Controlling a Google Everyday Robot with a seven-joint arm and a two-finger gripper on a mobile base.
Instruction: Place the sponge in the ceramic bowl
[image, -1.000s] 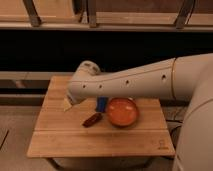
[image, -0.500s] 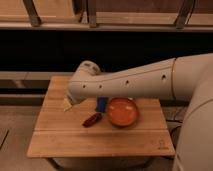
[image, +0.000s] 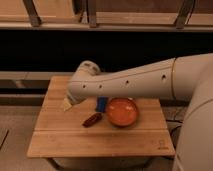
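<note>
The sponge (image: 101, 104) is a small bright blue block on the wooden table (image: 100, 137). It stands just left of the glossy orange ceramic bowl (image: 122, 111), and my arm hides its top. My gripper (image: 67, 103) shows as a pale tip below the arm's end. It hangs over the left part of the table, left of the sponge and apart from it. The white arm reaches in from the right, above the bowl and the sponge.
A dark reddish-brown oblong object (image: 92, 119) lies in front of the sponge, left of the bowl. Behind the table runs a dark shelf with a rail (image: 105, 26). Floor shows left of the table.
</note>
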